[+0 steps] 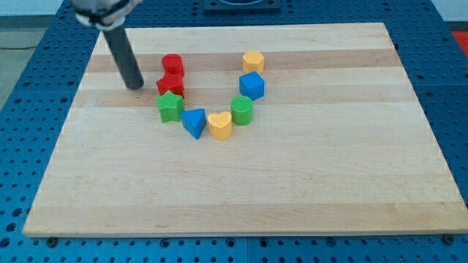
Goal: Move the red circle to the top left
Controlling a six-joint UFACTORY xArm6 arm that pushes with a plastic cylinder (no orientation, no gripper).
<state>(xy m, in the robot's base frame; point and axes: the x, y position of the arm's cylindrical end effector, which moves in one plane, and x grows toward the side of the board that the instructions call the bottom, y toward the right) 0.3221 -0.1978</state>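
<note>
A: Nearest in view sat the yellow heart (pixel 220 124) and blue triangle (pixel 194 121), no writing anywhere.

B: Further up, the red circle (pixel 172 64) sat upper-left of centre; my tip (pixel 135 85) stood just left, touching nothing.

My dark rod slants down from the view's top left, my tip (pixel 135 86) resting at board height.

The visible robot body consists of a straight, smooth, dark grey-black cylindrical rod of uniform width with a faint glossy highlight along its length, ending below at my tip (pixel 135 87) and joined above to a wider, blurred grey-and-black mounting.
</note>
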